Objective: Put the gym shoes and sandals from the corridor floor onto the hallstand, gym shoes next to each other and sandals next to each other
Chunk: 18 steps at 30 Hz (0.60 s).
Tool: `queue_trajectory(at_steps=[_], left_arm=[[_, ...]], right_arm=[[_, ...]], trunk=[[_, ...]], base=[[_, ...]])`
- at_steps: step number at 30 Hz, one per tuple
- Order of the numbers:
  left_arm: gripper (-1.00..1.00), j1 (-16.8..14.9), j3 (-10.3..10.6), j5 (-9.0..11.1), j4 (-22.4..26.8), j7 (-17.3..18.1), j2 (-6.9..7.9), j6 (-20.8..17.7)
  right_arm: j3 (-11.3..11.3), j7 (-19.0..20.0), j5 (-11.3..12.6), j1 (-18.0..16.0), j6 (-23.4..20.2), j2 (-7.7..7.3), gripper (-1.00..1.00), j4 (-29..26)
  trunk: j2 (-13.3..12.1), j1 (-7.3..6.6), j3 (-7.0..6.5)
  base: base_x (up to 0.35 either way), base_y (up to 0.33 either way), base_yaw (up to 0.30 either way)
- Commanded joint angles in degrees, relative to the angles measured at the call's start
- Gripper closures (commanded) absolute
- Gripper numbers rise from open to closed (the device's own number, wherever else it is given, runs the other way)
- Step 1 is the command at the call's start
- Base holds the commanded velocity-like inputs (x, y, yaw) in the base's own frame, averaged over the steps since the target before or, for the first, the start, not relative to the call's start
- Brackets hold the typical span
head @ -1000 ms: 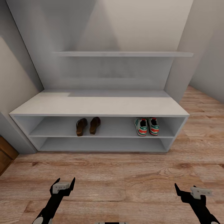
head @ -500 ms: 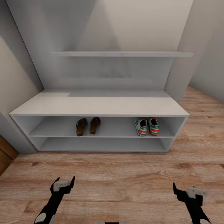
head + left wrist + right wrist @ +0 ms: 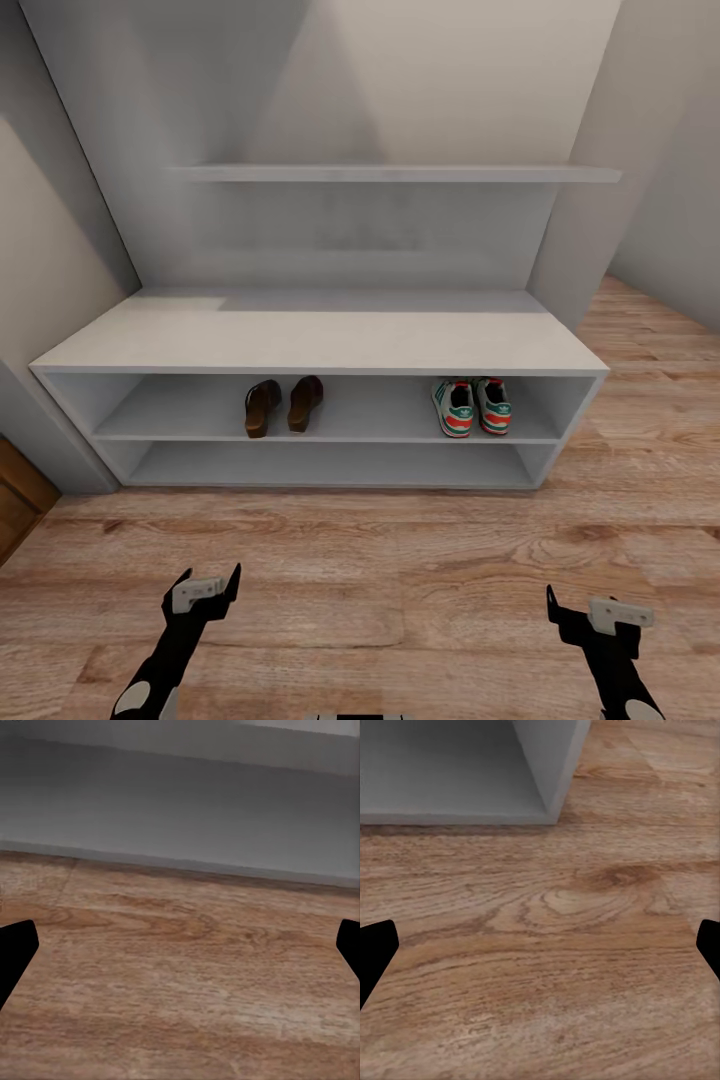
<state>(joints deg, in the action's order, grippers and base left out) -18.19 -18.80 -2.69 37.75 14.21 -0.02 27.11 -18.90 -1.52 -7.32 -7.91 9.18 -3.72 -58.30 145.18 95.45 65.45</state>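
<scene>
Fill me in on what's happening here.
A two-armed robot faces a long low pale grey shoe rack on warm brown wood-plank floor. Two dark brown leather sandals sit side by side on its upper shelf, and two cream-white sneakers with green stripes and orange-red heels sit together further right on that shelf. The left gripper and right gripper hang open and empty over the floor.

A home corridor: grey hallstand (image 3: 320, 345) holding shoes, wall shelf (image 3: 395, 174), wood-plank floor (image 3: 400, 580).
</scene>
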Motion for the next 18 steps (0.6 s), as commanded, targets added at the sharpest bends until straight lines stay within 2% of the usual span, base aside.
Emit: queue_trajectory(at_steps=[1, 9, 10, 11, 18], left_arm=[[-1.0, -0.1, -0.5, -0.2, 0.0, 0.3, -0.09, 0.2], [-1.0, -0.1, -1.9, -0.1, -0.1, -1.9, -0.67, 0.3], [-1.0, -0.1, -2.2, -0.1, -0.1, -2.5, -0.97, 0.3], [-1.0, -0.1, -2.8, -0.1, -0.2, -4.6, -2.04, 0.4], [-1.0, -0.1, -3.4, 0.0, -0.3, -7.3, -3.0, 1.9]], right_arm=[[0.0, -0.2, -0.6, 0.0, 0.1, 0.01, -1.0, 0.1], [0.3, -0.5, -0.6, 0.0, 0.2, 0.03, -1.0, 0.2], [0.3, -0.5, -0.6, 0.0, 0.3, 0.03, -1.0, 0.2], [0.4, -0.5, -0.5, 0.0, 0.5, 0.03, -1.0, 0.3], [0.5, -0.5, -0.5, 0.0, 0.7, 0.03, -1.0, 0.3]], trunk=[[0.0, -0.01, 0.04], [0.0, -0.01, 0.04], [0.0, -0.01, 0.04], [0.0, -0.01, 0.04], [0.0, -0.01, 0.04]], base=[[0.0, 0.0, 0.0], [0.0, 0.0, 0.0], [0.0, 0.0, 0.0], [0.0, 0.0, 0.0], [0.0, 0.0, 0.0]])
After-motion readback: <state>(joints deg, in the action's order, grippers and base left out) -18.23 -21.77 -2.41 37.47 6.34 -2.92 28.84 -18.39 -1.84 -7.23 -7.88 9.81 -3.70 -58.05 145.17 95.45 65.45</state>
